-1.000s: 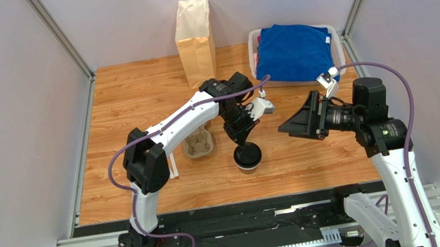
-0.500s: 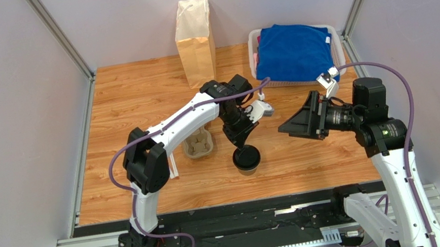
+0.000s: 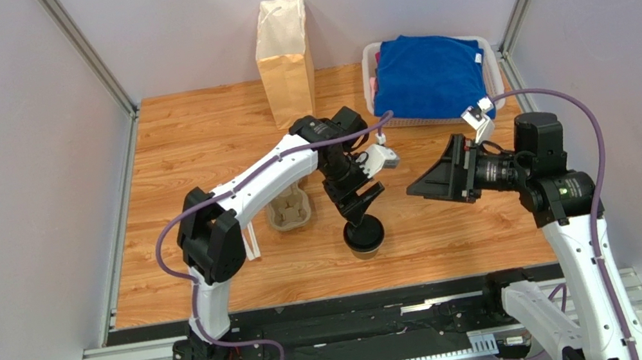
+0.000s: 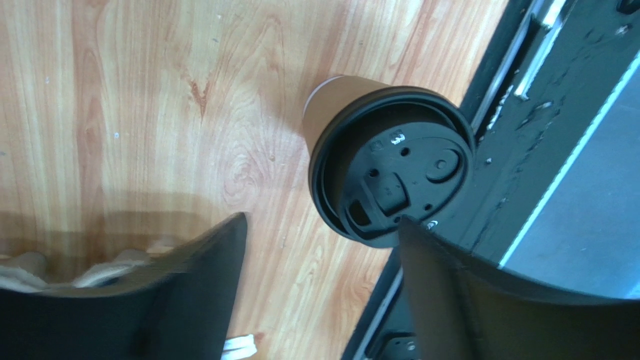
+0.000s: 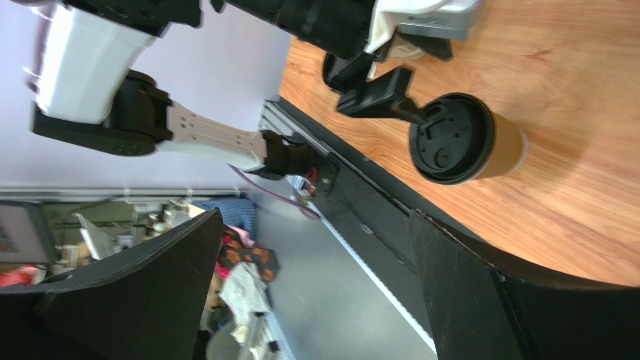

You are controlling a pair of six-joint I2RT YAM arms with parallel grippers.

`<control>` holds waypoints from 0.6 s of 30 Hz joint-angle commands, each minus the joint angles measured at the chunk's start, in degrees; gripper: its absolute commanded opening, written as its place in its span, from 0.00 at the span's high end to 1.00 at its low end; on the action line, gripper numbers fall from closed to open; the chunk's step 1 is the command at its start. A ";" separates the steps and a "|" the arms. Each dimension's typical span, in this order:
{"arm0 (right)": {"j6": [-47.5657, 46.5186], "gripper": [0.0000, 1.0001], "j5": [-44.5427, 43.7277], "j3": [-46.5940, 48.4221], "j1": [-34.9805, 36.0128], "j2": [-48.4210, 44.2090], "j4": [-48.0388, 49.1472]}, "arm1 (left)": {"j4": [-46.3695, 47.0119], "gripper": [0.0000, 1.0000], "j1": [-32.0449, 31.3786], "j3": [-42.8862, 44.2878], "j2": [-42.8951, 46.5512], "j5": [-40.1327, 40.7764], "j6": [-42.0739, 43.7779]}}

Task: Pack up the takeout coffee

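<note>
One takeout coffee (image 3: 364, 234), black lid on, stood upright on the wood table (image 3: 193, 152) near its front edge, right of the pulp cup carrier (image 3: 289, 211). The left gripper (image 3: 358, 205) hung just above the lid, jaws apart, gripping nothing. The right gripper (image 3: 433, 183), jaws spread wide and empty, was off to the cup's right.

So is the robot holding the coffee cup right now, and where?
Nothing is held. The left end effector hangs open above the coffee cup; the right end effector is open and empty.
</note>
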State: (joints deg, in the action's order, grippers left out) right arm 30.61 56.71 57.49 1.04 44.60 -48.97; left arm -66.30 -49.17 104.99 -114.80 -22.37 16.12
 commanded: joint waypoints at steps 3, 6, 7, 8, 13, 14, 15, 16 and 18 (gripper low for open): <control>-17.75 0.00 -8.53 12.71 -0.25 2.16 -7.89 | -1.90 0.01 -0.32 4.70 11.94 0.22 2.33; -26.82 0.00 -13.63 16.58 -0.25 2.25 -7.99 | 2.74 0.01 0.12 0.68 20.19 3.38 2.08; -28.05 0.00 -15.47 16.60 -0.25 1.99 -7.11 | 4.93 0.01 0.30 -1.17 22.84 3.91 1.64; -28.58 0.00 -18.97 16.68 -0.25 1.29 -5.71 | 10.44 0.01 0.56 -3.37 28.87 4.44 0.16; -27.20 0.01 -8.31 14.15 -0.16 3.28 -4.20 | 32.26 0.01 2.50 -26.65 46.93 1.53 -10.81; -24.83 0.00 -1.93 13.44 -0.16 4.26 -4.20 | 35.60 0.01 2.67 -29.29 50.69 1.28 -18.07; -23.68 0.00 0.92 12.04 -0.16 5.23 -3.77 | 36.59 0.01 2.93 -33.41 52.04 -0.12 -20.92; -21.84 0.00 2.69 9.16 -0.16 6.54 -2.72 | 36.77 0.01 3.02 -34.84 52.83 -2.13 -23.30; -13.93 0.00 4.98 5.28 -0.16 7.43 3.68 | 36.94 0.01 3.72 -37.91 52.84 -14.41 -29.90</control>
State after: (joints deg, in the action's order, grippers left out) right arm 7.51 52.25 69.38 1.06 48.34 -52.93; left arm -37.76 -46.35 74.37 -59.42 -22.52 2.28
